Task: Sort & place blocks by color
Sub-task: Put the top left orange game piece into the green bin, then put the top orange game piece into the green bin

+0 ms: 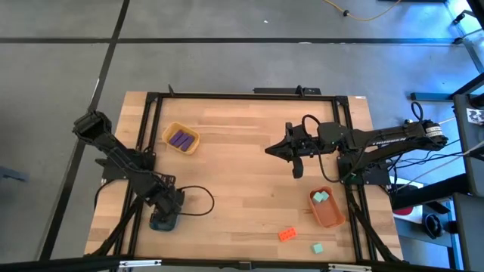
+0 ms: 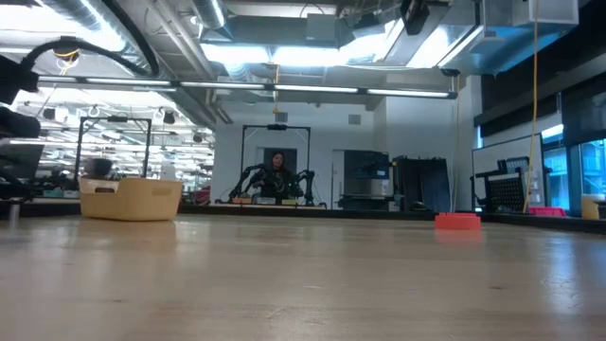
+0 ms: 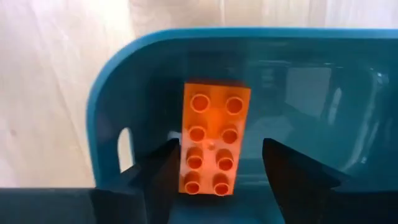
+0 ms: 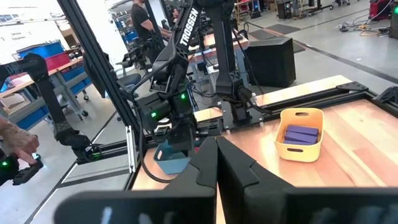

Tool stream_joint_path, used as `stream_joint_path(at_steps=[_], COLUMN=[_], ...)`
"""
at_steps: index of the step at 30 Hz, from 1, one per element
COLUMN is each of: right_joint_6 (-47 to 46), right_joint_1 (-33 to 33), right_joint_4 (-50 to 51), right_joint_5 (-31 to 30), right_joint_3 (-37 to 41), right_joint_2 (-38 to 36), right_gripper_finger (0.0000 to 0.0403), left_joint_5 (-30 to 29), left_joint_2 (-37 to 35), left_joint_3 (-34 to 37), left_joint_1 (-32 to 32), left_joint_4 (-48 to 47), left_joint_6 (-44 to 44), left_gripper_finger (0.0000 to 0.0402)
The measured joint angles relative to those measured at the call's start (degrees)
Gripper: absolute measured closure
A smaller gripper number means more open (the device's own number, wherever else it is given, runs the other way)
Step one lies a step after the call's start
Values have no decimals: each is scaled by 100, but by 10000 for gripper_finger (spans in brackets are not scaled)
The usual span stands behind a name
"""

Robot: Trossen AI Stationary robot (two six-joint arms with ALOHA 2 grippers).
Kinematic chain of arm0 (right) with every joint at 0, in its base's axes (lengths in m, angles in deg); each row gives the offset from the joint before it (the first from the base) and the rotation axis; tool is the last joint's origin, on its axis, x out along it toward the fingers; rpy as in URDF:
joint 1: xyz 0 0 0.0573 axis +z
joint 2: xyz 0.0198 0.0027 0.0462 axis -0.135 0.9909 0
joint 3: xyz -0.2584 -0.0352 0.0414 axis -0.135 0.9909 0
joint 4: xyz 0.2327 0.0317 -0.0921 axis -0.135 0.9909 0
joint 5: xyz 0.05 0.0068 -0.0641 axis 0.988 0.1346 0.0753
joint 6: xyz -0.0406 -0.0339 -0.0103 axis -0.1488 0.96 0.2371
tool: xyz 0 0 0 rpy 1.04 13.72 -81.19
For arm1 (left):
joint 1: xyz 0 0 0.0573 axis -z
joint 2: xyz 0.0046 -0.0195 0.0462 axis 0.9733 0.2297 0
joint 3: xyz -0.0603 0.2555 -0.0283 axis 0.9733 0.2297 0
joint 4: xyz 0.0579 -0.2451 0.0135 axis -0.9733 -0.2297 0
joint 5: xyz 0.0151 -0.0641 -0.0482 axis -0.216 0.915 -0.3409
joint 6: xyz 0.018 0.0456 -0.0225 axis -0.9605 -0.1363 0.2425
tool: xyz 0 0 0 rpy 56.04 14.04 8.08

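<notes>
My left gripper (image 3: 214, 186) is open and reaches down into the blue tray (image 3: 118, 93) at the table's near left (image 1: 162, 221). An orange-red studded brick (image 3: 214, 140) lies flat on the tray's floor between the fingers. Purple blocks (image 1: 181, 139) lie in the yellow tray (image 1: 168, 133). Two mint-teal blocks lie in the orange tray (image 1: 330, 215). One orange-red brick (image 1: 287, 234) and one teal block (image 1: 318, 248) rest on the table near its front edge. My right gripper (image 4: 216, 168) is shut and empty, hovering over the table's middle (image 1: 271, 149). My left gripper stands astride the orange-red brick's near end, coming from above. One finger (image 3: 165, 177) is close against the brick's long side (image 3: 186, 168); I cannot tell whether it touches. The other finger (image 3: 292, 180) is clearly apart from it.
The yellow tray (image 2: 131, 199) and an orange-red brick (image 2: 458, 221) also show in the low view. A black frame (image 1: 227, 96) runs round the table's far and side edges. Bare wood lies between the trays. People stand in the room beyond the table.
</notes>
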Motion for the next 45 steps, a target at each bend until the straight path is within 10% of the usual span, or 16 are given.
stream_joint_path(at_steps=[12,22,28,37,45], right_joint_6=[16,-1,-9,-10,54], right_joint_1=[-9,-9,-9,-9,-9], right_joint_4=[-4,-46,-55,-113,-258], right_joint_5=[15,17,61,188,212], right_joint_3=[0,0,0,0,0], right_joint_2=[0,1,-1,-1,-5], right_gripper_finger=[403,403,403,403,403], left_joint_5=[496,-1399,-2104,-910,-210], left_joint_2=[-1231,-2352,-2553,-2704,-2706], left_joint_3=[-519,-1851,-1969,-274,535], left_joint_1=[-438,-1191,-2224,-3472,-4104], left_joint_4=[-649,-665,1456,5425,6797], left_joint_6=[-196,-1005,-2152,-2184,-1917], left_gripper_finger=[175,177,177,181,181])
